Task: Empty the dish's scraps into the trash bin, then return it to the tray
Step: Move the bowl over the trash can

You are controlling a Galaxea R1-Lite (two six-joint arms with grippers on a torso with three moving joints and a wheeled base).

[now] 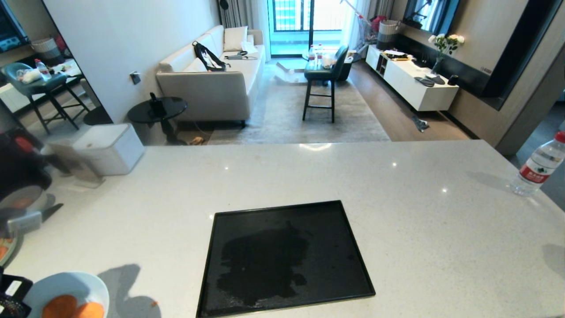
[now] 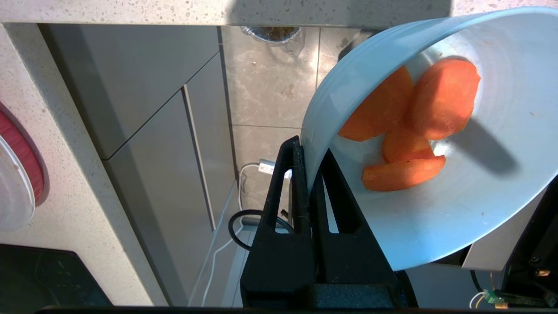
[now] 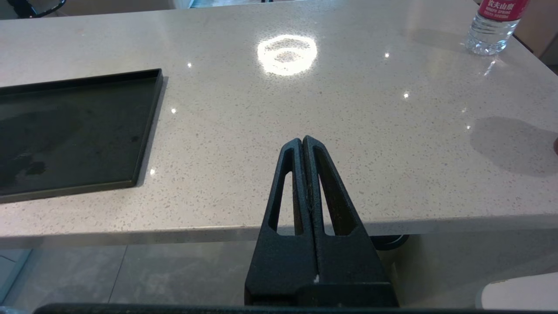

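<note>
At about eight o'clock in the head view, the dish (image 1: pixel 66 289) sits at the worktop's (image 1: pixel 397 212) near-left corner, tilted, with the scraps (image 2: pixel 409 126) lying inside it. The left end effector (image 2: pixel 307 150) is clenched on the dish's rim, one finger inside and one outside, with the floor and cabinet fronts below it. At six o'clock the tray (image 1: pixel 282 258) lies flat on the worktop, bare. At three o'clock stands a water bottle (image 1: pixel 538 165). The right end effector (image 3: pixel 303 141) hangs clenched and holding nothing just off the worktop's near edge.
</note>
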